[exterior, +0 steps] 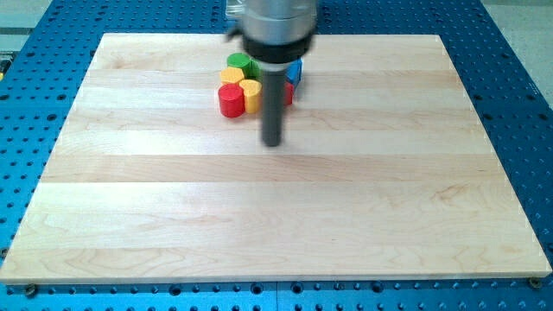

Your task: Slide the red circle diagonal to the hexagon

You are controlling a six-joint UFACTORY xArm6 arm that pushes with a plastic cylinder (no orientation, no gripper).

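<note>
Tip moving beside the cluster, red circle not yet moved

While the blocks sit bunched near the far edge of the surface [363, 216], a little toward the view's left of its middle, our tip [273, 142] moves over bare wood just below and to the view's right of them, apart from every block. We carry no hand, only the straight rod, so there is nothing to open or close.

The red circle [231, 100] stands at the cluster's lower left corner, touching a yellow block [251, 93] on its right and another yellow block [232, 77] just above it. A green block [239, 62] tops the group, and a blue block [295, 70] and a second red block [289, 92] peep out from behind the rod; their shapes we cannot make out. Which piece is the hexagon we cannot tell with certainty.

We judge the tip moves here because the red circle's open sides face the near and left edges, so it can be reached from bare wood. That risks dragging the touching yellow blocks along
</note>
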